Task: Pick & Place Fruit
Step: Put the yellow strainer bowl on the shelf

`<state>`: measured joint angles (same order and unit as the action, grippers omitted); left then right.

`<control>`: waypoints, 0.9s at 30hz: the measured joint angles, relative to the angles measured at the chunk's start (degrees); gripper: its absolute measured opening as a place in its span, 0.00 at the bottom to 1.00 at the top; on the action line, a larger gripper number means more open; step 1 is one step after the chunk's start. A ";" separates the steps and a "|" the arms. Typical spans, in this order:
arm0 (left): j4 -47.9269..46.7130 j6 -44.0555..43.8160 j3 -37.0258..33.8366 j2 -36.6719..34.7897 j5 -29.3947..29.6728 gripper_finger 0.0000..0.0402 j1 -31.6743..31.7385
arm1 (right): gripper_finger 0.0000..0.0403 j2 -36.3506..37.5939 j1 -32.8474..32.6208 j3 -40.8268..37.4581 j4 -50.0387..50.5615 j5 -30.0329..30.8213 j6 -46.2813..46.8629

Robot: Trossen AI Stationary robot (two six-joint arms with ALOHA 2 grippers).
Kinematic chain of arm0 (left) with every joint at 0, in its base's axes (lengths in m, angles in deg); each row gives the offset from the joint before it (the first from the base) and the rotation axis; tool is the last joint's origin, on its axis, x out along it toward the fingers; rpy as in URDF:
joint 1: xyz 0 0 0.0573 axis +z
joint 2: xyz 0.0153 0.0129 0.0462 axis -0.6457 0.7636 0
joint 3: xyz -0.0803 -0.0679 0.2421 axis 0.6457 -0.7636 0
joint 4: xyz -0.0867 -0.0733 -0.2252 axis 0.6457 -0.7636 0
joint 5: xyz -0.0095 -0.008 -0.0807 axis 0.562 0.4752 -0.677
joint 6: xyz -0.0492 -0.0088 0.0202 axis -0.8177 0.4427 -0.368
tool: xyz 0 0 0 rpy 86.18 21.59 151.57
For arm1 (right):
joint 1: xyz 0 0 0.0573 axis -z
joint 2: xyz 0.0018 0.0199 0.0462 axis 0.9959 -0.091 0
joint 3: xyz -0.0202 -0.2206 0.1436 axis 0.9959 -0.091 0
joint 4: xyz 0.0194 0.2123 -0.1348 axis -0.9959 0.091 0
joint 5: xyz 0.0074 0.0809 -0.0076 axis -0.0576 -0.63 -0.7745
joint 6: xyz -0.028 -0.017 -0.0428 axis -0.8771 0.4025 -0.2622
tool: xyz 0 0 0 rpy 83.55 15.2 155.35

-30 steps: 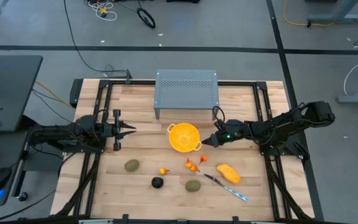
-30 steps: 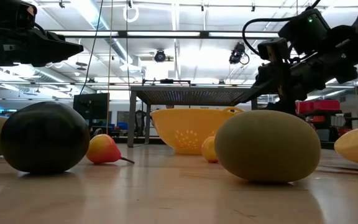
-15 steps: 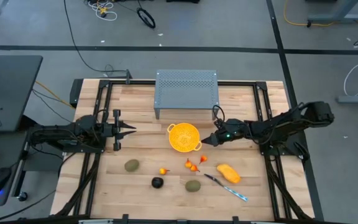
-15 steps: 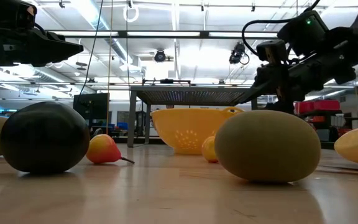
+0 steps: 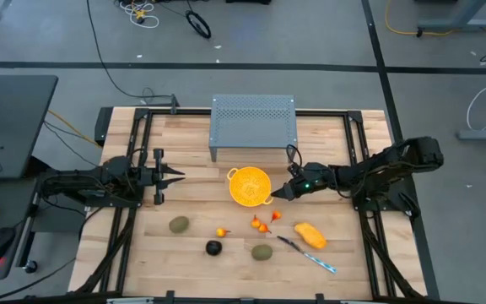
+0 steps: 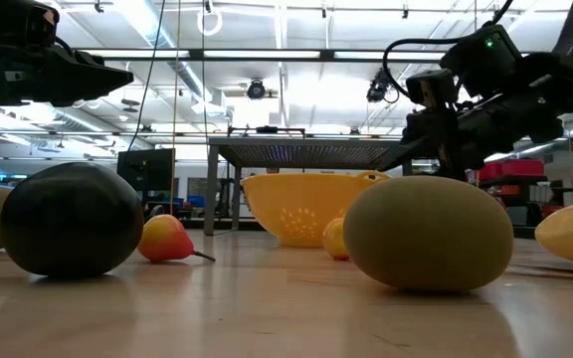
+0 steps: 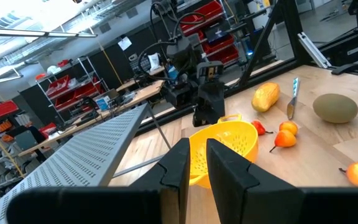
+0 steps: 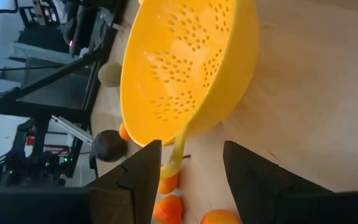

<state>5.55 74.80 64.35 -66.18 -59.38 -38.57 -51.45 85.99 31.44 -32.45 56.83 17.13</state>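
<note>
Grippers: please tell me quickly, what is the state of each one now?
Left gripper: almost closed, holding nothing, at the table's left side.
Right gripper: open, holding nothing, its jaws either side of the yellow colander handle.

My right gripper (image 5: 278,193) creeps toward 9 o'clock in the high view: a second ago its tips sat clear of the yellow colander (image 5: 250,185), now they sit just beside the colander's rim at its 4 o'clock side. My right arm's elbow block at the table's 3 o'clock edge also shifts slightly inward. In the low view the same gripper (image 6: 434,149) slides a touch toward 9 o'clock and sits a little nearer the colander (image 6: 301,207). In the right wrist view the colander's handle (image 8: 178,147) sits between my open fingers (image 8: 143,175).
</note>
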 joint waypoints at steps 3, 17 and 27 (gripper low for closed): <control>0.00 -0.02 -0.01 0.02 -0.02 0.16 -0.02 | 0.46 -1.10 0.00 0.02 -2.50 -0.56 0.03; 0.00 -0.02 -0.01 0.02 -0.02 0.16 -0.02 | 0.45 -2.02 -0.26 0.02 -4.32 -4.01 0.66; 0.00 0.00 0.00 0.01 -0.02 0.16 -0.01 | 0.39 -2.02 -0.26 0.02 -3.27 -3.96 0.87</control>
<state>5.55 74.80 64.35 -66.17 -59.40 -38.58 -53.47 85.73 31.46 -35.72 52.87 18.00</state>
